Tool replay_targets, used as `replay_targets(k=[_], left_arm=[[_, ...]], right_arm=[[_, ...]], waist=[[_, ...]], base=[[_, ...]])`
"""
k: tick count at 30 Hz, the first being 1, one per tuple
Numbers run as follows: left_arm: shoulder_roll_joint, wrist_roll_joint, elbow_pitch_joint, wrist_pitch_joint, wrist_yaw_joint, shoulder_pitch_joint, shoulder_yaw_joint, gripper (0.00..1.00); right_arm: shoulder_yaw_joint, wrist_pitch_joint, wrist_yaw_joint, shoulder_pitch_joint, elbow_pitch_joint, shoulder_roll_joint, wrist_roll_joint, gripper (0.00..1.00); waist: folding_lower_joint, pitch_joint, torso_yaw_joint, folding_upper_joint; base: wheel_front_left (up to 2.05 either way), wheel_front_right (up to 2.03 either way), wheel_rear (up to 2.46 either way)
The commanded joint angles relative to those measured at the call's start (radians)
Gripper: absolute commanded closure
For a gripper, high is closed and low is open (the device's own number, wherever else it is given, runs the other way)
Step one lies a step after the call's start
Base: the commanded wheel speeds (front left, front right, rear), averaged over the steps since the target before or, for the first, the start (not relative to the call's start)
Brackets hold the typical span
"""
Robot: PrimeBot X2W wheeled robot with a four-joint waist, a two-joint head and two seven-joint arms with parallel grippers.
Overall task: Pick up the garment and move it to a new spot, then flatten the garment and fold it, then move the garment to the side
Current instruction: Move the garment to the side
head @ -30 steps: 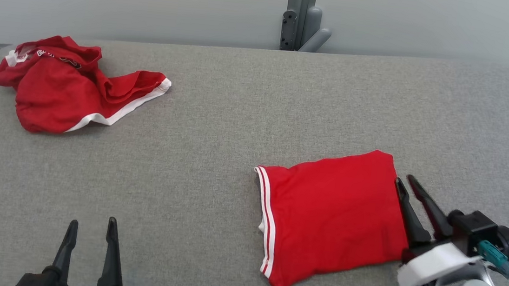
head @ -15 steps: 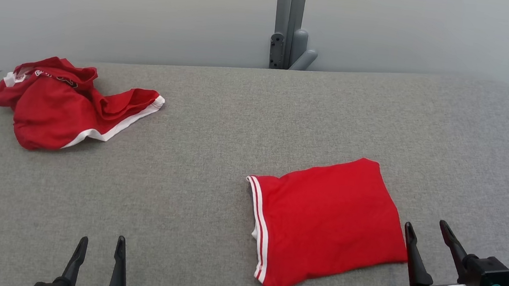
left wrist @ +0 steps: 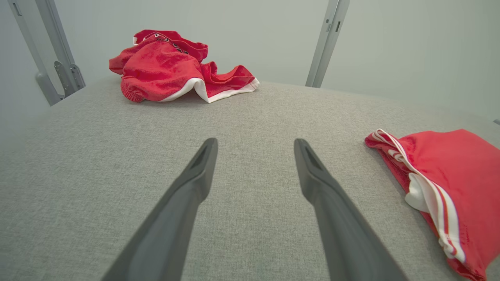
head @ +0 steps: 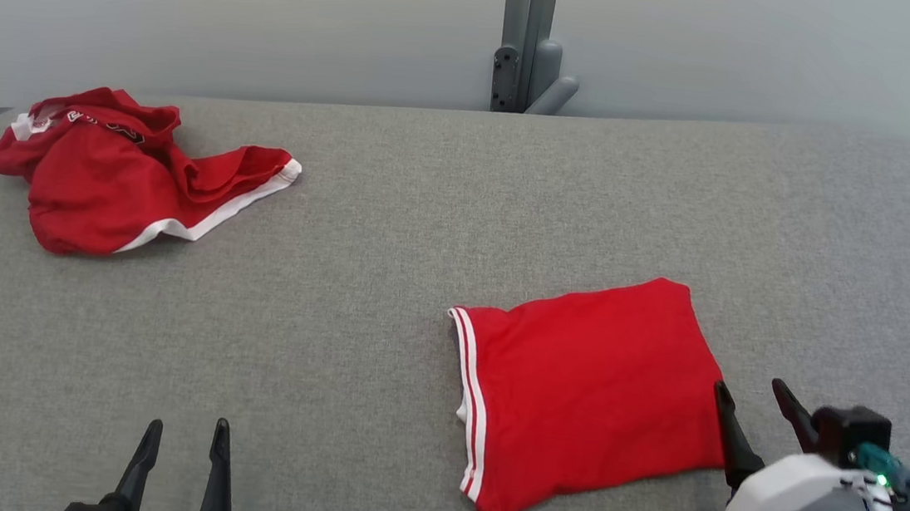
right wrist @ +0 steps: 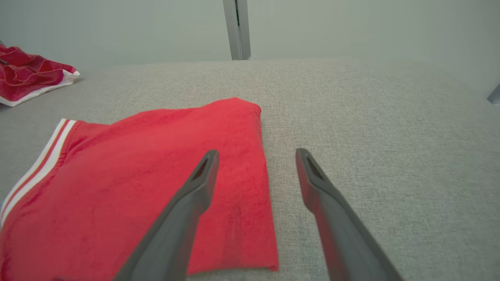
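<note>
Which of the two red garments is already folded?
The red garment with the double white stripe, lying flat as a neat rectangle beside the right tool. The other red garment, far left on the grey surface, is a crumpled heap.

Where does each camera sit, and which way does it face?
Head view: from the head, forward and down onto the grey table; left claw lower left, right claw lower right.
Left wrist view: from that wrist, along the left claw's fingers toward the crumpled garment.
Right wrist view: likewise, right claw's fingers straddling an edge of the folded garment.
All three share both red garments.
</note>
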Motion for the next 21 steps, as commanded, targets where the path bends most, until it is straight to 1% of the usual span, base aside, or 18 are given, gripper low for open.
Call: replay_targets(k=[1, 3, 4, 6, 9, 13, 19, 20, 21], left_arm=[[0.001, 0.001, -0.008, -0.003, 0.006, -0.004, -0.010, 0.00], [0.002, 0.001, -0.008, -0.003, 0.009, -0.021, -0.018, 0.00], [0.002, 0.001, -0.008, -0.003, 0.009, -0.021, -0.018, 0.00], [0.002, -0.001, -0.004, -0.003, 0.008, -0.039, -0.027, 0.00], [0.002, -0.004, 0.002, -0.003, 0.007, -0.060, -0.039, 0.00], [0.002, -0.012, 0.004, -0.003, 0.014, -0.086, -0.050, 0.00], [0.002, -0.010, 0.009, -0.003, 0.023, -0.108, -0.063, 0.00], [0.002, -0.010, 0.009, -0.003, 0.024, -0.109, -0.061, 0.00], [0.002, -0.010, 0.009, -0.003, 0.025, -0.111, -0.059, 0.00]], right_arm=[[0.030, 0.106, -0.001, -0.064, 0.029, -0.031, 0.017, 0.00], [0.047, 0.179, -0.001, -0.127, 0.044, -0.052, 0.031, 0.00], [0.047, 0.179, -0.001, -0.127, 0.044, -0.052, 0.031, 0.00], [0.072, 0.237, -0.001, -0.170, 0.072, -0.066, 0.039, 0.00], [0.090, 0.284, -0.001, -0.226, 0.123, -0.081, 0.049, 0.00], [0.113, 0.313, -0.001, -0.274, 0.198, -0.090, 0.065, 0.00], [0.153, 0.300, -0.001, -0.330, 0.289, -0.089, 0.104, 0.00], [0.154, 0.293, -0.001, -0.338, 0.300, -0.086, 0.117, 0.11], [0.155, 0.286, -0.001, -0.348, 0.308, -0.082, 0.131, 0.66]], waist=[[0.0000, 0.036, -0.001, 0.0005], [0.0000, 0.063, 0.001, 0.0005], [0.0000, 0.063, 0.001, 0.0005], [0.0000, 0.086, 0.008, 0.0005], [0.0000, 0.113, 0.023, 0.0005], [0.0000, 0.138, 0.044, 0.0005], [0.0000, 0.159, 0.058, 0.0005], [0.0000, 0.161, 0.057, 0.0005], [0.0000, 0.163, 0.053, 0.0005]], base=[[0.00, 0.00, 0.00], [0.00, 0.00, 0.00], [0.00, 0.00, 0.00], [0.00, 0.00, 0.00], [0.00, 0.00, 0.00], [0.00, 0.00, 0.00], [0.00, 0.00, 0.00], [0.00, 0.00, 0.00], [0.00, 0.00, 0.00]])
